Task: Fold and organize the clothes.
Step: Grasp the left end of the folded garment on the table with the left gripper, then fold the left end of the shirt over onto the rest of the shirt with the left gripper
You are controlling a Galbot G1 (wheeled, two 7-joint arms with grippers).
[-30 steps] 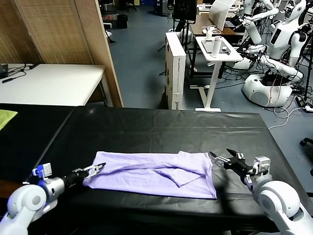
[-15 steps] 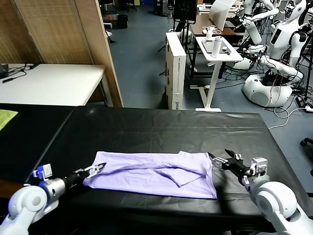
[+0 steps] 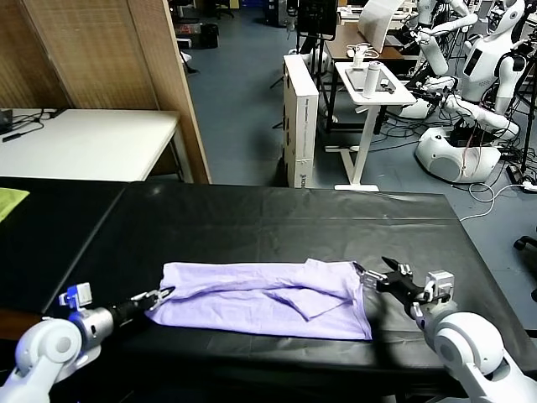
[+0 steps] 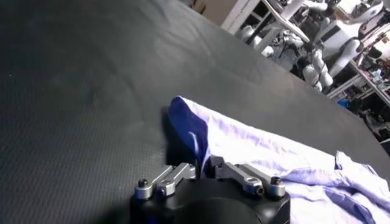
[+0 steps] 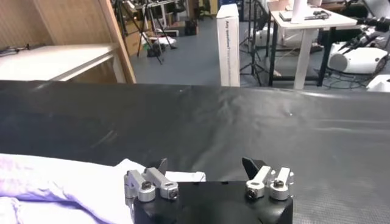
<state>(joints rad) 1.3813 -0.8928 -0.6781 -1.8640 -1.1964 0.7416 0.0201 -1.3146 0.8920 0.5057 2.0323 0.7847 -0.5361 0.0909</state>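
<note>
Our T-shirt (image 3: 264,298) lies lengthwise left to right on the black surface (image 3: 277,222). Our left pincer (image 3: 157,295) grips its left end; our right pincer (image 3: 375,278), released, sits just beside the right end.

Left gripper (image 3: 157,295) pinched closed, low; right gripper (image 3: 375,278) spread wide, low.

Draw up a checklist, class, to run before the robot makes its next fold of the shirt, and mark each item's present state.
1. Left claw shut on the shirt edge: ok.
2. Right claw open, ready to grip: ok.
3. Right claw at the shirt's other end: ok.
4. Right claw gripping cloth: not ok, none between its fingers.
5. Shirt lying flat: not ok, rumpled near the right end.
6. Shirt fully on the table: ok.
</note>
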